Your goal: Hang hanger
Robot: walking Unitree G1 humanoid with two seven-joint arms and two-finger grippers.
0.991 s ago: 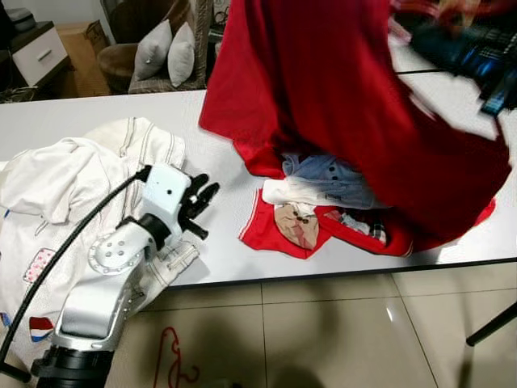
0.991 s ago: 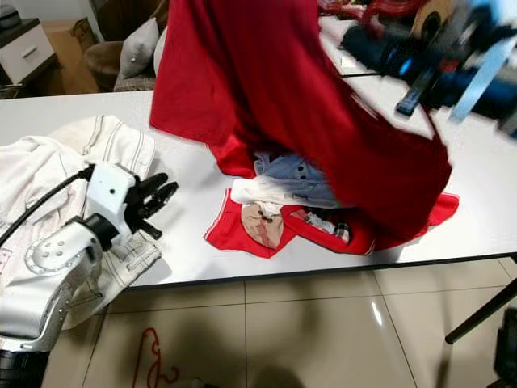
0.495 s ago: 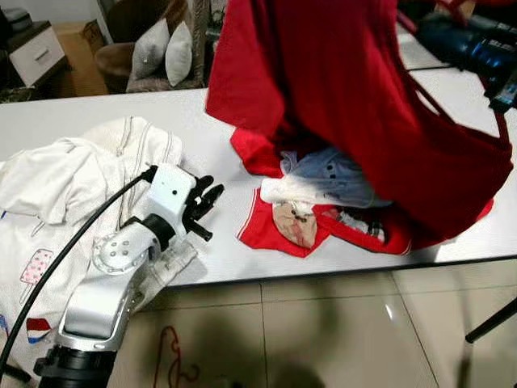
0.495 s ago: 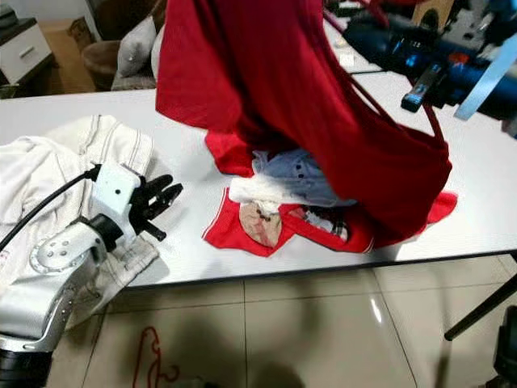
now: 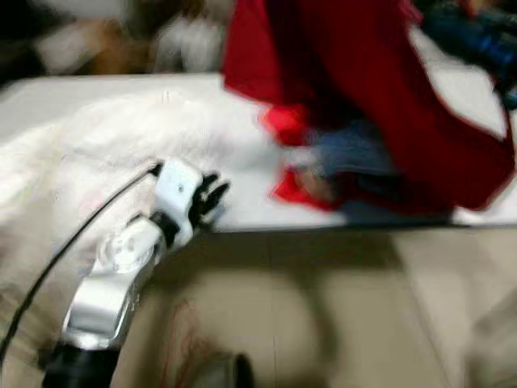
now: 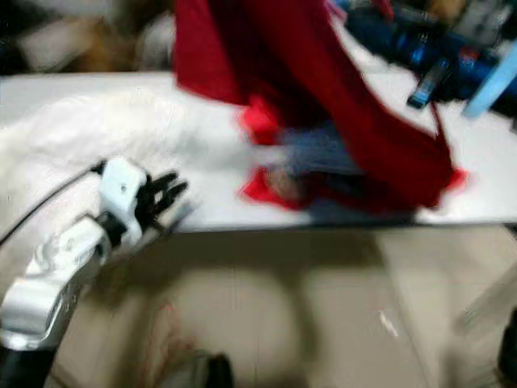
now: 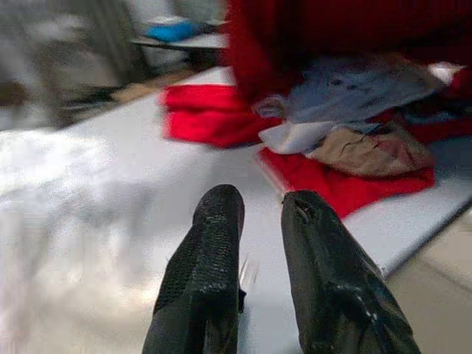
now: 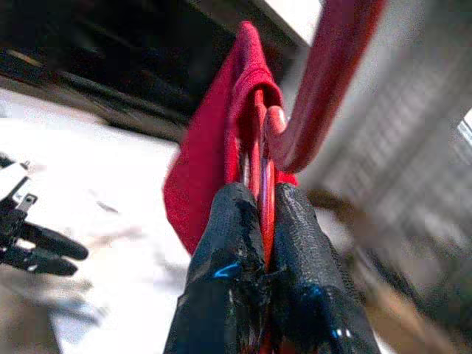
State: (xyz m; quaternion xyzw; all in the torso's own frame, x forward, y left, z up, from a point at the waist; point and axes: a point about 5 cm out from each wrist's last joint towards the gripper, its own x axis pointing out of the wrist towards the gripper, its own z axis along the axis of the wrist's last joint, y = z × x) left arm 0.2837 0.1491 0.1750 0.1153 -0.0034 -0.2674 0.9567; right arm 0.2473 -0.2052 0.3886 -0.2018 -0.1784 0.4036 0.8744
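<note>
Across the white tabletop (image 5: 105, 97), blurred in both eye views, a large red cloth garment (image 5: 380, 89) hung from about one o'clock down to a heap of red, pale blue and white clothes (image 7: 346, 118) lying at three o'clock. The right tool (image 8: 264, 221), held up at the one o'clock corner, had its two black fingers pressed together on the thin red hanger (image 8: 259, 166), with the garment draped over that hanger's curved neck. A crumpled white garment (image 6: 89, 121) covered the tabletop at nine o'clock. The left tool (image 5: 212, 194) hovered over the near tabletop edge at seven o'clock, fingers slightly spread and pinching nothing.
</note>
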